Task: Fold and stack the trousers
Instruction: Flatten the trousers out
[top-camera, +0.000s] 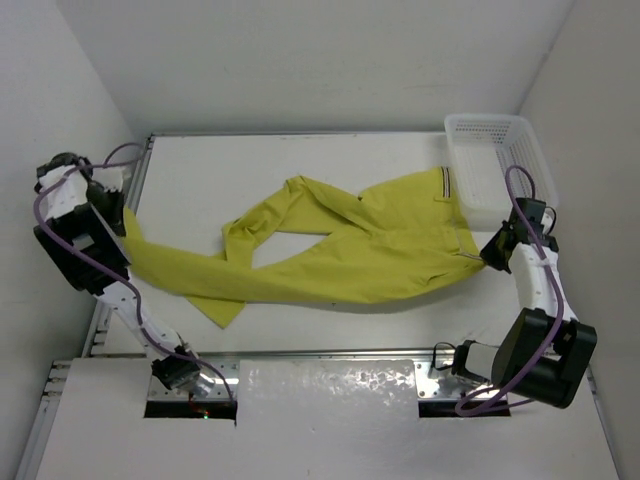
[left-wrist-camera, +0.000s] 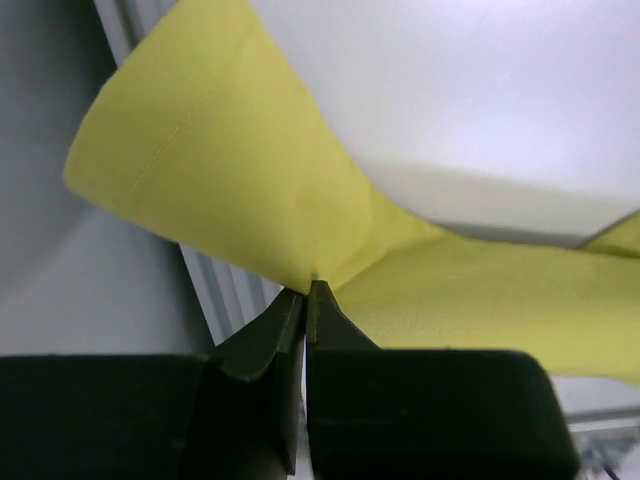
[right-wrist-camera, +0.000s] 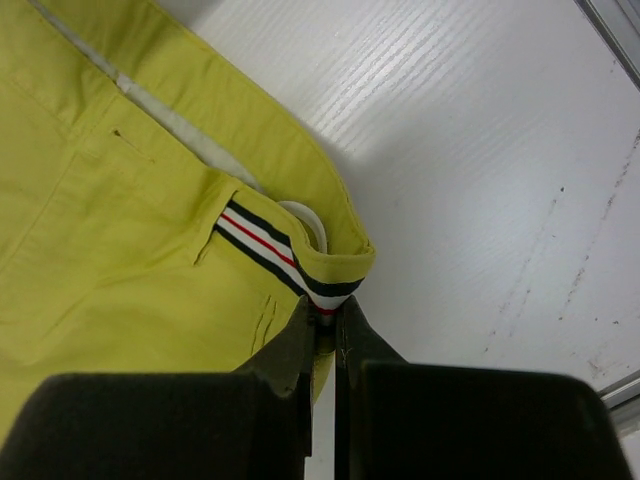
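Lying spread across the middle of the white table (top-camera: 250, 165) in the top view, the trousers (top-camera: 350, 250) had their waist to the right, near the white mesh basket (top-camera: 490, 122) in the far right corner. The left arm stood bent at the left edge, with the left gripper (top-camera: 128, 226) at the end of one leg. The right arm reached forward along the right side, and the right gripper (top-camera: 488, 254) met the waist corner.

In the left wrist view, the left gripper (left-wrist-camera: 305, 290) was pressed together on a pinch of yellow cloth, and the leg end fanned out above it.

In the right wrist view, the right gripper (right-wrist-camera: 325, 320) was closed narrowly on the waistband edge, just at the striped trim (right-wrist-camera: 262, 245).
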